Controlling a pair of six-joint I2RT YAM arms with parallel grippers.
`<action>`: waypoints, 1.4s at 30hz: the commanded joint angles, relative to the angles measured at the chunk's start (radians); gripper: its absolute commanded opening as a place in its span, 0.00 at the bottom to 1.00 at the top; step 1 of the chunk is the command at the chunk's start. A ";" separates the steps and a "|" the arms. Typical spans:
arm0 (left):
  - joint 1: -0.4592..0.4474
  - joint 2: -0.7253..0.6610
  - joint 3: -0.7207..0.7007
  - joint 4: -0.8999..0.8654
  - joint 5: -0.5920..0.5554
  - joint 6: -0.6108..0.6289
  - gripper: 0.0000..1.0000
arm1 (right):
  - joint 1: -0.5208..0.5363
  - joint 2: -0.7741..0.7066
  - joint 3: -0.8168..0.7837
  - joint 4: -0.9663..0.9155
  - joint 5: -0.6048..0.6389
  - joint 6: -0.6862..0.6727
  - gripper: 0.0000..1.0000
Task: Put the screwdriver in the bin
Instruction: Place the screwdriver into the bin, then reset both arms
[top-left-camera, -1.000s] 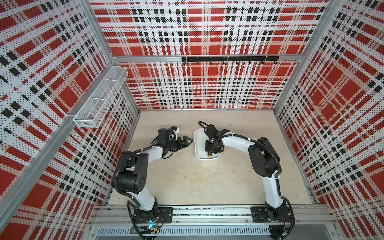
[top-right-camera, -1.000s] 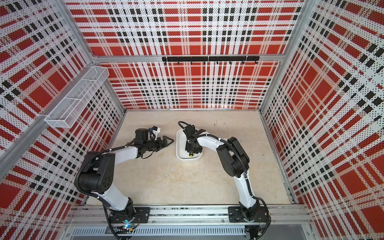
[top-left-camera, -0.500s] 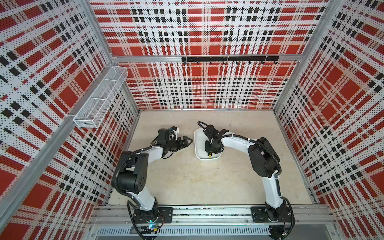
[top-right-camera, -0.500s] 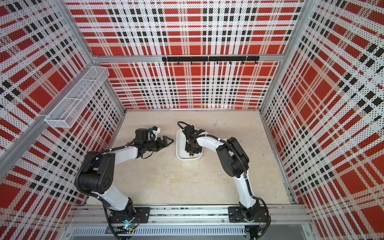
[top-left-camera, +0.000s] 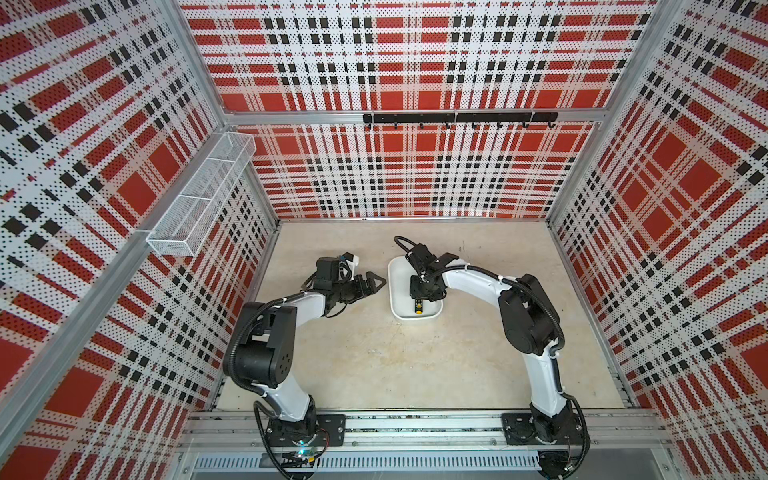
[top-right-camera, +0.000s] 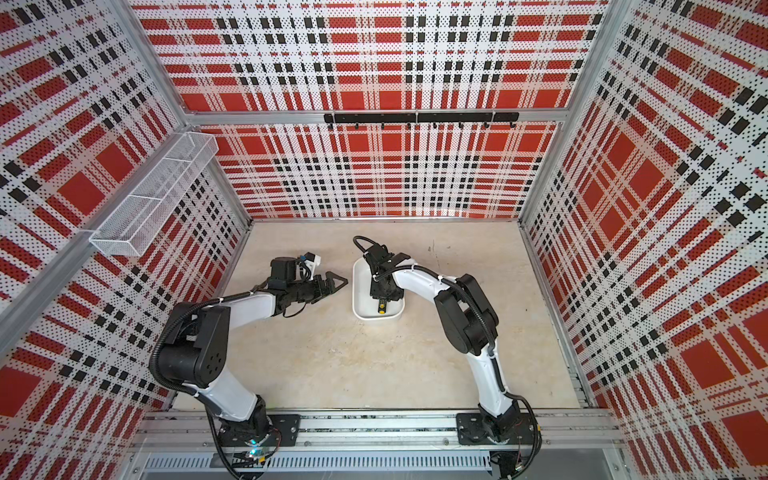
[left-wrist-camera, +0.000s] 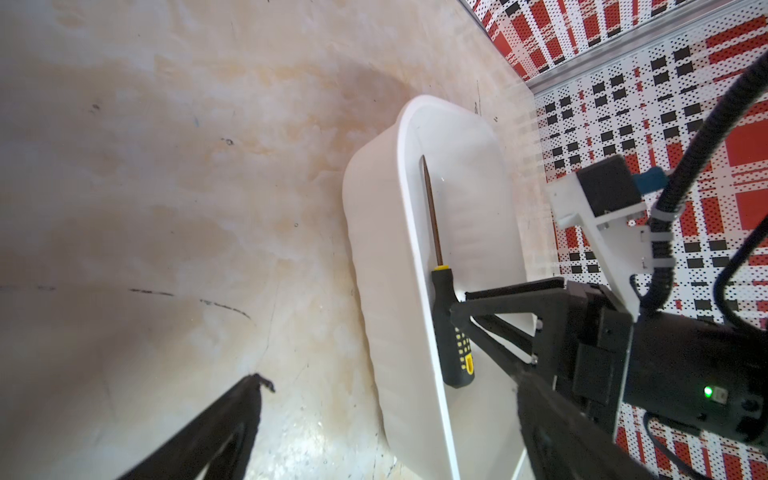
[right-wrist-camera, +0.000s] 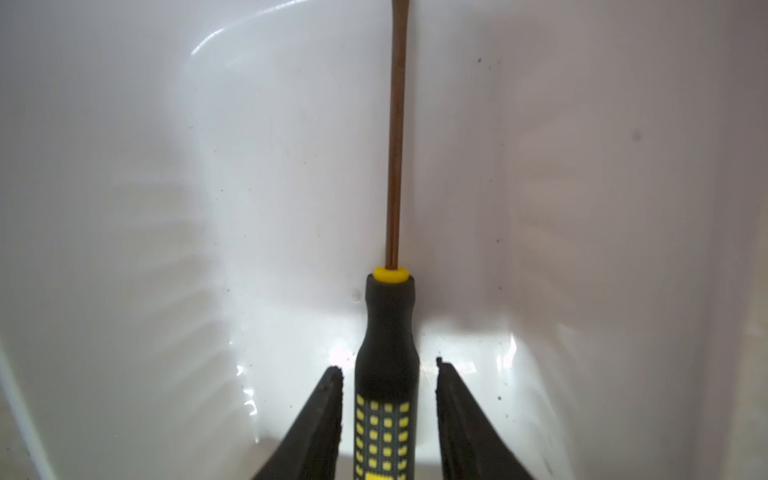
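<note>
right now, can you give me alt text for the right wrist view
A black-and-yellow screwdriver lies inside the white bin, its thin shaft pointing away from the camera. The right gripper straddles the handle with its jaws open, leaving a narrow gap on each side.

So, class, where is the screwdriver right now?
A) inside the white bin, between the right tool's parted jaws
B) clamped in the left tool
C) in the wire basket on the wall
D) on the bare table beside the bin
A: the screwdriver lies in the bin, and the right tool stands clear of its handle on both sides.
</note>
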 joint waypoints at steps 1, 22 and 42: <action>-0.003 0.009 0.000 -0.009 0.015 0.018 0.98 | 0.009 -0.062 0.014 -0.055 0.038 -0.020 0.41; 0.015 -0.296 -0.024 0.009 -0.333 0.087 0.98 | -0.222 -0.754 -0.418 0.308 0.312 -0.475 0.45; 0.141 -0.585 -0.438 0.585 -0.812 0.381 0.98 | -0.516 -0.860 -0.896 0.828 0.307 -0.693 0.46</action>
